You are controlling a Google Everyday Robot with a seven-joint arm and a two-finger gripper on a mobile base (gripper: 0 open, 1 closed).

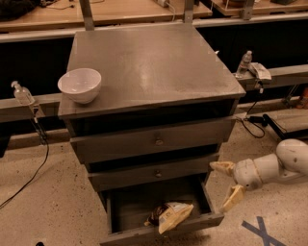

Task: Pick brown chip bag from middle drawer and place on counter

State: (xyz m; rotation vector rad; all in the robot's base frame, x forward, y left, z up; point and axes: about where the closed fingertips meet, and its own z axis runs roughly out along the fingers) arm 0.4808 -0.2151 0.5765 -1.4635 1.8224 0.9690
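Note:
The brown chip bag (pixel 169 215), yellow-tan with a dark panel, lies in the front of the open lowest drawer (pixel 161 233) of the grey cabinet. The two drawers above it are closed. The counter (pixel 154 62) is the cabinet's flat grey metal top. My gripper (pixel 226 182) is open and empty, at the right of the open drawer near its right front corner, a little above and to the right of the bag. Its tan fingers (pixel 233 197) point left, and the white arm reaches in from the right edge.
A white bowl (pixel 80 85) stands at the counter's front left corner. Plastic bottles stand on side ledges at the left (pixel 21 92) and the right (pixel 244 62). Cables run over the floor on both sides. Blue tape (pixel 260 231) marks the floor at lower right. Light wooden tabletops (pixel 130 10) lie behind.

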